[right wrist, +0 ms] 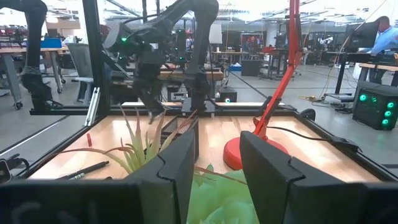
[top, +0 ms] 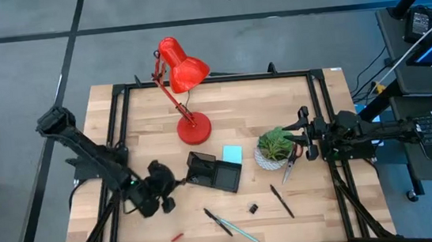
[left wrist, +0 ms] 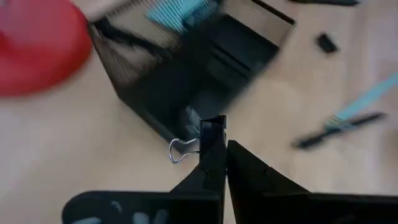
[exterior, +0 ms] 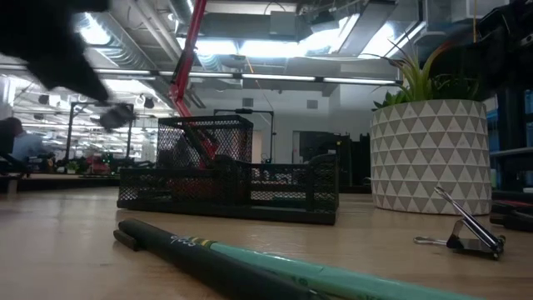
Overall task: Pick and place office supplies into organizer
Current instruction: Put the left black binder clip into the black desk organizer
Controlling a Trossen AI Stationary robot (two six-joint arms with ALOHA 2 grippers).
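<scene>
The black mesh organizer (top: 213,171) stands on the table's middle, also seen in the low view (exterior: 225,179) and the left wrist view (left wrist: 205,68). My left gripper (top: 164,197) (left wrist: 219,142) hovers just left of it, shut on a small black binder clip (left wrist: 213,126). The light blue sticky-note pad (top: 232,153) lies at the organizer's far right corner. A dark pen and a teal pen (top: 227,223), another dark pen (top: 281,200) and a second black clip (top: 252,209) (exterior: 466,235) lie near the front. Scissors (top: 288,164) rest beside the plant pot. My right gripper (top: 306,134) (right wrist: 217,168) waits part open at the plant's right side. My left gripper pinches the binder clip by its black body (left wrist: 214,132) between the ends of its two fingers. It comes from above, slanting down toward the organizer. One silver wire handle (left wrist: 180,150) sticks out sideways. The clip is lifted clear of the table.
A red desk lamp (top: 184,76) stands with its round base (top: 194,128) at the table's far middle. A green plant in a white patterned pot (top: 274,149) (exterior: 429,154) sits right of the organizer. A small red item (top: 177,237) lies near the front edge.
</scene>
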